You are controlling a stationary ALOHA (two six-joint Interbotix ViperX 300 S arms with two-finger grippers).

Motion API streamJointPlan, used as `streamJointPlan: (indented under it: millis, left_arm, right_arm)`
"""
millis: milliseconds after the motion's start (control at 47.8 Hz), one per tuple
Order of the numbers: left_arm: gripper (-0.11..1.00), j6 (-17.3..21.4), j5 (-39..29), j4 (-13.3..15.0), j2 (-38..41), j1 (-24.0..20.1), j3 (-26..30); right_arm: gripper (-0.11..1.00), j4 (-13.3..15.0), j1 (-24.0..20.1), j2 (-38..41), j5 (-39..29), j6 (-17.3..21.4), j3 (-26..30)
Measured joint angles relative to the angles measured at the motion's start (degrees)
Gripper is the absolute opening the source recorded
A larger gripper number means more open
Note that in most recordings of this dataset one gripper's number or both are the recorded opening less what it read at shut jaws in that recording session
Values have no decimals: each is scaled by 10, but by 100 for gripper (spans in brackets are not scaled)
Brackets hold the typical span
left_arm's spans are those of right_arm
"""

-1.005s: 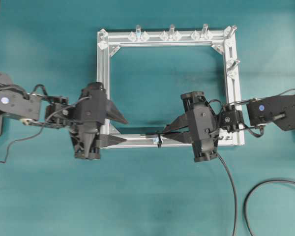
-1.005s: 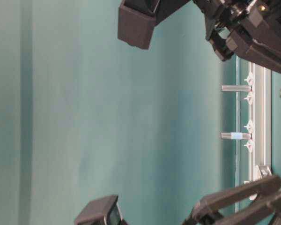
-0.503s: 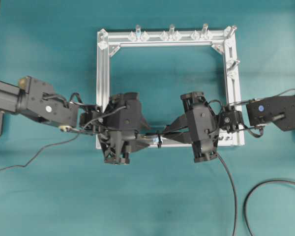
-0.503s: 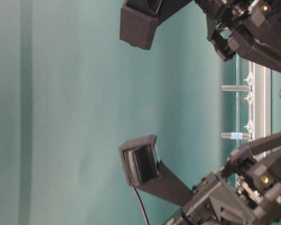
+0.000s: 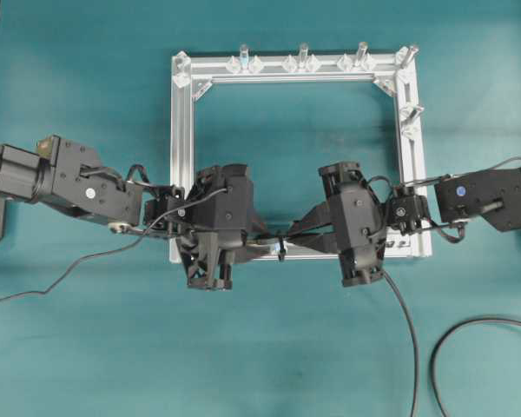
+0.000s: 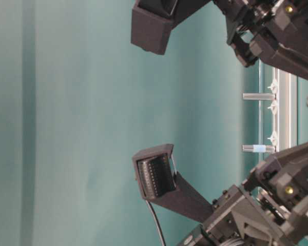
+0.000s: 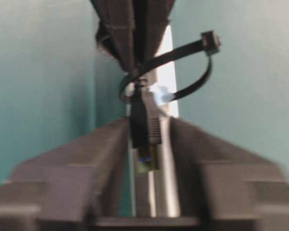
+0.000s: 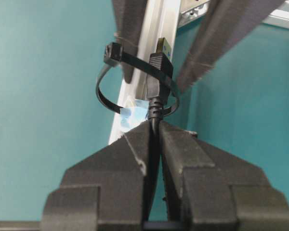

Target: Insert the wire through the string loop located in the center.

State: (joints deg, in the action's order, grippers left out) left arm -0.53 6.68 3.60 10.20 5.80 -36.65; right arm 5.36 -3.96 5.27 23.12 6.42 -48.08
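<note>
Just ahead of the right gripper (image 8: 155, 126), clamped tight on the wire (image 8: 154, 111), the plug pokes through the string loop (image 8: 116, 94) on the frame rail (image 8: 151, 33). Opposite, the left gripper (image 7: 145, 132) waits with jaws spread around the plug's tip.

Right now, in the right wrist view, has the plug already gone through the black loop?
Yes: the plug pokes out beyond the loop, with the right gripper pinching the cable just behind it.
</note>
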Motion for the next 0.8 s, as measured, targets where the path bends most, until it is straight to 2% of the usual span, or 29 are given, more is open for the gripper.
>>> streamJointPlan:
  millis: [42, 796]
  left_arm:
    - [19, -1, -1, 0, 0, -1, 0]
    - [19, -1, -3, 0, -3, -1, 0]
  right_arm:
    - [7, -1, -1, -1, 0, 0, 0]
    - [7, -1, -1, -1, 0, 0, 0]
